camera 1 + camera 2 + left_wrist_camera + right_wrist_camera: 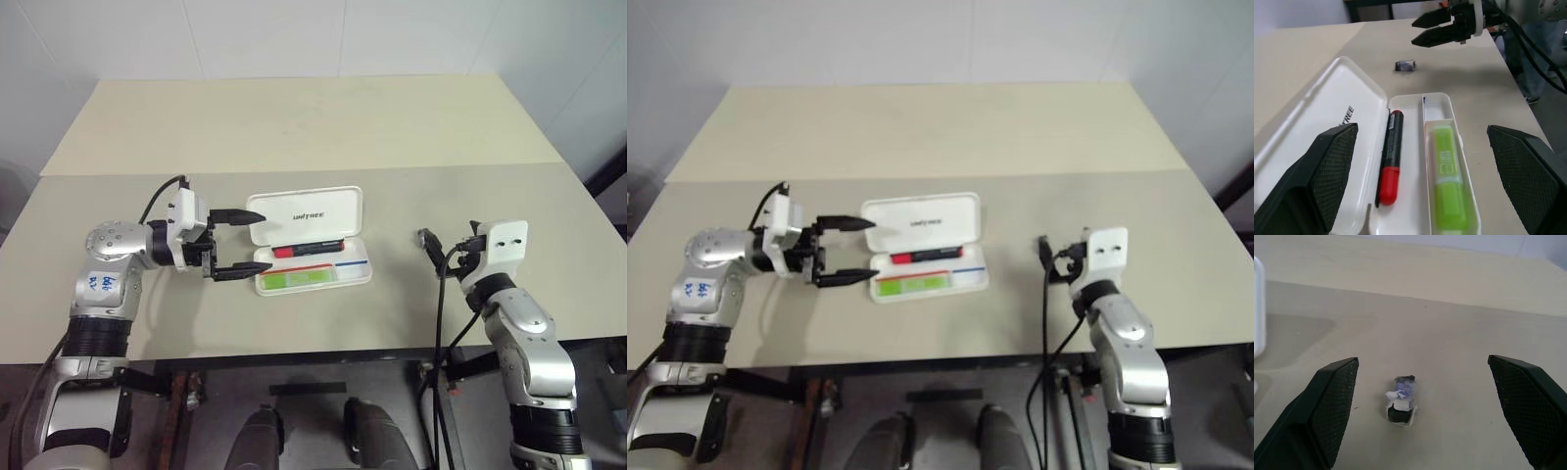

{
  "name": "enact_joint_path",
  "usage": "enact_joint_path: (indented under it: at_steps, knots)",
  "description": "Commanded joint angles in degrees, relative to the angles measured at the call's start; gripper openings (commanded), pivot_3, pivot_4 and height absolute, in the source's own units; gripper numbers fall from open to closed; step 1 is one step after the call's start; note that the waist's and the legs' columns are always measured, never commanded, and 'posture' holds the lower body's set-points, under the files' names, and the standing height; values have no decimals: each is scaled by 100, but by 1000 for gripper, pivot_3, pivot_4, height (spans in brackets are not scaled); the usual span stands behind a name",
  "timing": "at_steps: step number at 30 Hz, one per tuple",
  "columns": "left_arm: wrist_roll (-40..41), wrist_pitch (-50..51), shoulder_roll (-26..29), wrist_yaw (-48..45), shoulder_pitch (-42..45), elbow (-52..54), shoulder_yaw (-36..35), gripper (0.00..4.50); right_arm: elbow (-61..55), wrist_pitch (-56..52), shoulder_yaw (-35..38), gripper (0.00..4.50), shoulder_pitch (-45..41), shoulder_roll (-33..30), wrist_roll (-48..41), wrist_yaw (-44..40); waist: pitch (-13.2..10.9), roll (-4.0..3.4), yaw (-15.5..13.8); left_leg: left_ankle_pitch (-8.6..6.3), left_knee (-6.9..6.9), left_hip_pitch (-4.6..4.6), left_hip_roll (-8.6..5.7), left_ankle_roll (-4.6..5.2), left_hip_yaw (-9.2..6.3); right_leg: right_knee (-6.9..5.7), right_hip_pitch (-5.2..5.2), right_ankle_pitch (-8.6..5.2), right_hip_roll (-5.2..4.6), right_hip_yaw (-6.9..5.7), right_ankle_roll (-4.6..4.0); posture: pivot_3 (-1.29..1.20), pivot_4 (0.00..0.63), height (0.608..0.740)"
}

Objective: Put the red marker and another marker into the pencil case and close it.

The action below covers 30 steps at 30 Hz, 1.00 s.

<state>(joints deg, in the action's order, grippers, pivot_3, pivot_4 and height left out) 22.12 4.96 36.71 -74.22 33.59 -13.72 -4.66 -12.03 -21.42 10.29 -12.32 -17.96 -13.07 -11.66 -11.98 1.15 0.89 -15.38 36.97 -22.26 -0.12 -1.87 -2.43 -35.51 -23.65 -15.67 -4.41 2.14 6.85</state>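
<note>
1. Two markers already lie inside the white hard plastic pencil case with rounded corners (313, 264), which sits near the middle of the beige table (323, 127) with its hinged lid laid back toward 12 o'clock.
2. I see the slim black-barrelled marker with the bright red cap (1391, 161) in the compartment next to the hinge, and the flat translucent light green marker (1448, 178) in the narrower compartment beside it, toward 6 o'clock in the head view.
3. My left claw (242, 242) stands wide open and empty at the case's 9 o'clock end, one finger over the lid's corner, the other at the tray's corner.
4. My right claw (1437, 28) is also open and empty, well apart at 3 o'clock, facing a small crumpled wrapped scrap (1400, 406) on the table.
5. I judge loading not yet done; closing comes after.
6. Next I would need to close my right claw on the wrapped scrap, and later catch the lid's far edge and swing it over the tray without shoving the case.
</note>
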Motion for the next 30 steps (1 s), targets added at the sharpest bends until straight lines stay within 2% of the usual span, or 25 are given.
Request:
enact_joint_path:
  at_steps: [1,7,15,16,17,19,24,27,30]
  knots:
    - [118,50,171,114,-58,308,-196,4493,223,-77,-158,4500,-274,173,46,86,0,0,42,0,1,0,0,0,0,-1,1,0,0,0,0,0,150,740]
    - [185,175,321,210,-172,553,-262,4493,1033,59,-264,4500,-582,383,234,210,0,0,71,0,-1,0,0,0,-1,-2,0,0,-1,0,0,0,150,740]
    - [231,281,445,287,-296,766,-354,4493,1875,511,-199,4500,-815,355,503,361,0,0,76,0,1,1,0,0,0,-2,0,1,-1,1,1,0,150,740]
    - [236,286,456,292,-301,774,-363,4500,1932,553,-193,4102,-830,347,508,355,0,0,77,0,2,3,0,0,1,-3,0,1,-1,1,1,0,150,740]
    - [239,284,466,298,-310,781,-368,4500,1960,575,-198,3934,-849,343,499,337,0,1,78,0,2,5,0,0,0,-3,3,1,-1,1,1,0,150,740]
    - [247,287,475,311,-318,790,-368,4500,1988,598,-213,3271,-884,343,478,306,0,1,79,0,5,6,0,0,1,-3,5,2,-1,2,2,0,150,740]
    - [248,279,488,311,-334,776,-353,4500,1974,584,-258,1345,-934,334,457,223,0,1,79,1,4,7,0,1,1,-4,4,2,-1,4,2,0,150,740]
    - [236,259,483,282,-343,749,-333,4500,1944,556,-298,394,-946,275,470,123,0,1,83,0,1,7,0,1,2,-3,4,2,-1,5,2,0,150,740]
    - [221,247,472,260,-337,725,-306,4500,1893,582,-368,388,-974,144,417,-183,0,1,80,0,1,6,0,1,3,-2,3,2,-1,5,2,0,150,740]
